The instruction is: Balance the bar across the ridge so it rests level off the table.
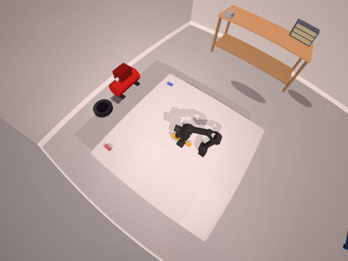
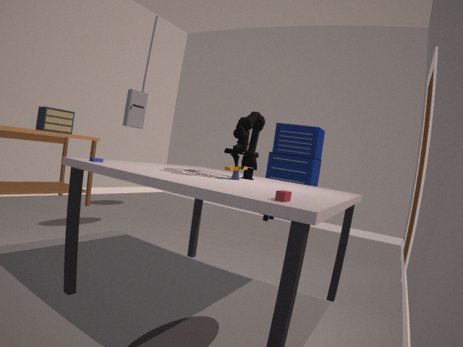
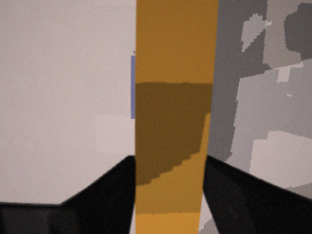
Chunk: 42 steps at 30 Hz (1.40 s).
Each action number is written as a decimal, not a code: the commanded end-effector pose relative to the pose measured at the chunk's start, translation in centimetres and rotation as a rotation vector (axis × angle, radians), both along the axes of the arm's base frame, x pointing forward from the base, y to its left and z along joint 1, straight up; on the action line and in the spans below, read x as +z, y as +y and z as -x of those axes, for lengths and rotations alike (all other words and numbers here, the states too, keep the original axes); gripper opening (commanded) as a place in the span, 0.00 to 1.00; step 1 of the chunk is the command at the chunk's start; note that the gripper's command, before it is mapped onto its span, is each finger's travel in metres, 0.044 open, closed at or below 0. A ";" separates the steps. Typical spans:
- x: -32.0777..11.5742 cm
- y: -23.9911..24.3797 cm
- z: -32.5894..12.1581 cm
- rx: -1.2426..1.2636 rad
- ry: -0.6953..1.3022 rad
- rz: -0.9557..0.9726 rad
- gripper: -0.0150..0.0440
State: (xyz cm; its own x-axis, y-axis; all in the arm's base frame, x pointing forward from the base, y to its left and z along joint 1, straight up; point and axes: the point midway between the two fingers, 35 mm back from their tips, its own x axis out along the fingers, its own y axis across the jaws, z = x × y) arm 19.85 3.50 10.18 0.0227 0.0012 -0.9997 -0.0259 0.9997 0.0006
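The orange bar point(image 1: 188, 144) point(image 2: 229, 168) point(image 3: 175, 44) is held off the table and looks about level in the exterior view. The blue ridge point(image 2: 235, 175) stands on the table directly under the bar; a thin strip of the ridge point(image 3: 133, 88) shows at the bar's left edge in the wrist view. Whether bar and ridge touch is too small to tell for certain; no gap shows. My gripper point(image 2: 236, 165) point(image 3: 168, 164) points down and is shut on the bar, one finger on each side. In the top view the arm hides the bar's middle and the ridge.
The white table point(image 1: 157, 182) point(image 2: 179, 183) carries a red block point(image 1: 107, 147) point(image 2: 283, 196) near one corner and a flat blue block point(image 1: 169, 84) point(image 2: 96, 160) near another. The arm's base stands on the table close behind the ridge.
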 end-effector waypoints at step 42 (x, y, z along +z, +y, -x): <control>-0.4 0.0 0.0 -0.001 0.000 -0.003 0.25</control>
